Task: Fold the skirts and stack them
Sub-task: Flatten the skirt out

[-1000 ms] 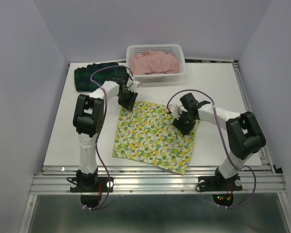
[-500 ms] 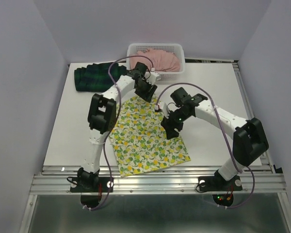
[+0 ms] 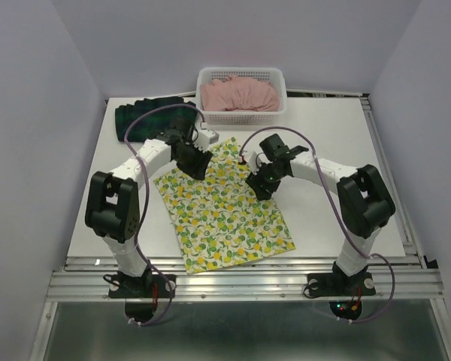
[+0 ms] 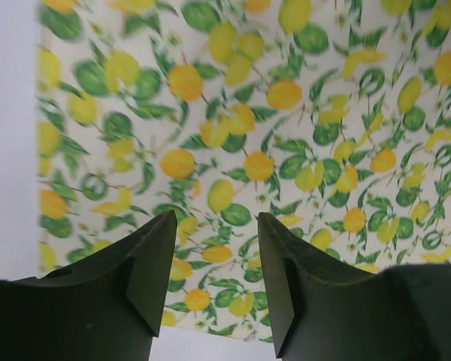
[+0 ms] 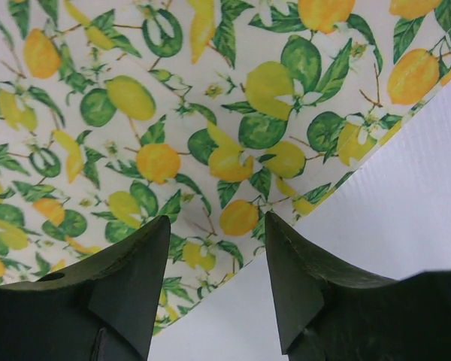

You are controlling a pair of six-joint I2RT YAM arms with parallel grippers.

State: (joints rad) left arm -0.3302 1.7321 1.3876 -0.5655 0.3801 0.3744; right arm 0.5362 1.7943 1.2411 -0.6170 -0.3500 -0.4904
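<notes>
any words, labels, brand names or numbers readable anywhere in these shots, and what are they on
No readable text in any view.
Lemon-print skirt: only a fruit and leaf pattern, no writing or tag showing, also up close in both wrist views.
Plaid skirt, pink skirt and basket: no label visible.
Left arm and right arm: any markings are too small to make out.

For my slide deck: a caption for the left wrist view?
Open left gripper above the lemon-print skirt spread on the white table.
</notes>
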